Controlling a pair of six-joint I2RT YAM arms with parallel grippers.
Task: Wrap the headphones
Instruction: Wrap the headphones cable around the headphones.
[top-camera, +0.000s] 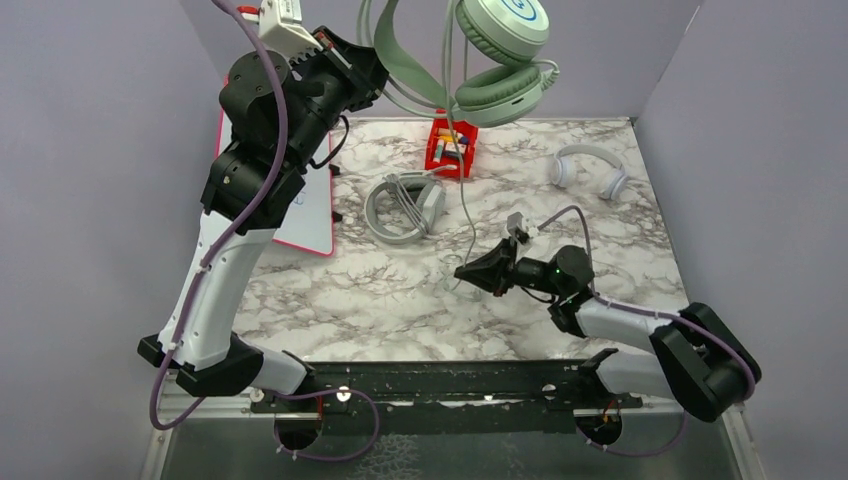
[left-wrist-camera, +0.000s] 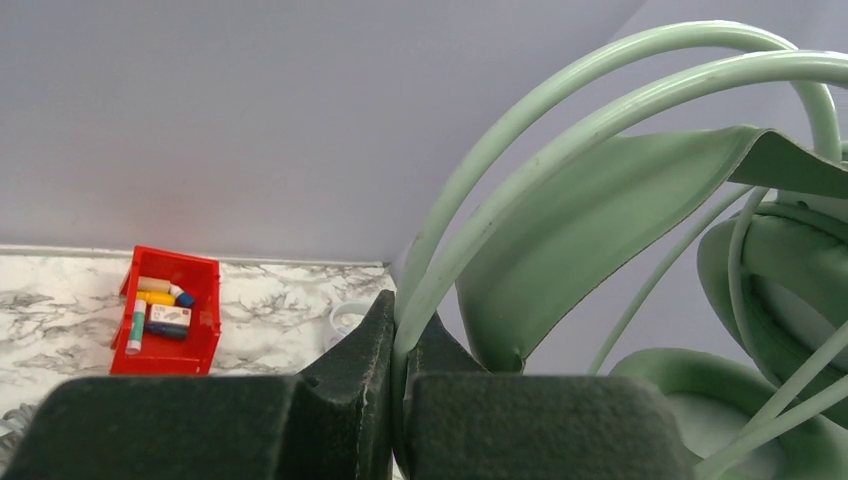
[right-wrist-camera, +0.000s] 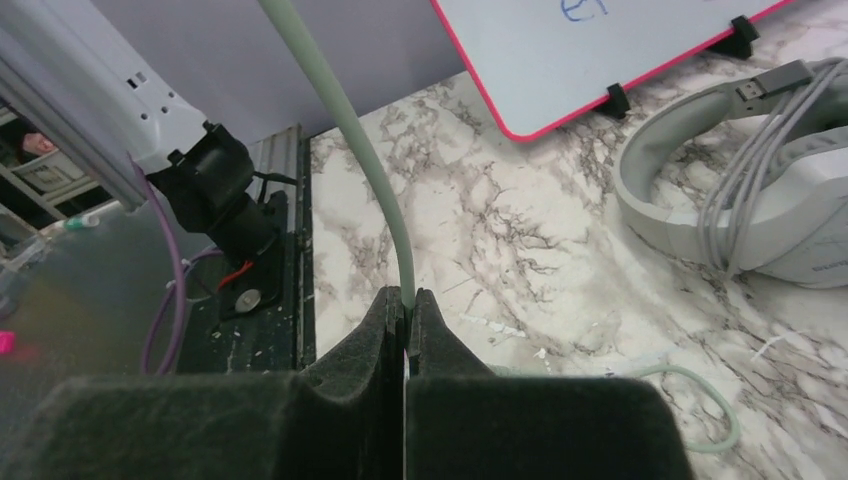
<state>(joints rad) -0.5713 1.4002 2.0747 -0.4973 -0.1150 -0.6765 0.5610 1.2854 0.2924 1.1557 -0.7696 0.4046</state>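
High at the back left, the left hand (top-camera: 372, 75) is clamped on the headband of the mint headset (top-camera: 500, 55); the left wrist view shows the thin green band pinched in the narrow slit between the two dark fingers (left-wrist-camera: 350, 400). That headset hangs in the air above the back of the surface (top-camera: 380, 300), its two cups to the right of the hand. From the cups its cable (top-camera: 468, 200) drops down to the right hand (top-camera: 468, 270), which sits low over the middle of the surface and is closed on it; in the right wrist view the cable (right-wrist-camera: 350, 130) comes up out of the shut fingers, and a further loop of it lies on the marble to the right. Just left of and behind the right hand, the grey headset (top-camera: 403, 208) lies flat with its own grey cord draped over it, close beside the whiteboard (top-camera: 310, 225). Behind it, at the back wall, stands the red bin (top-camera: 452, 147) with small items inside. At the back right, well apart from both hands, the white headset (top-camera: 590, 170) rests on the surface.
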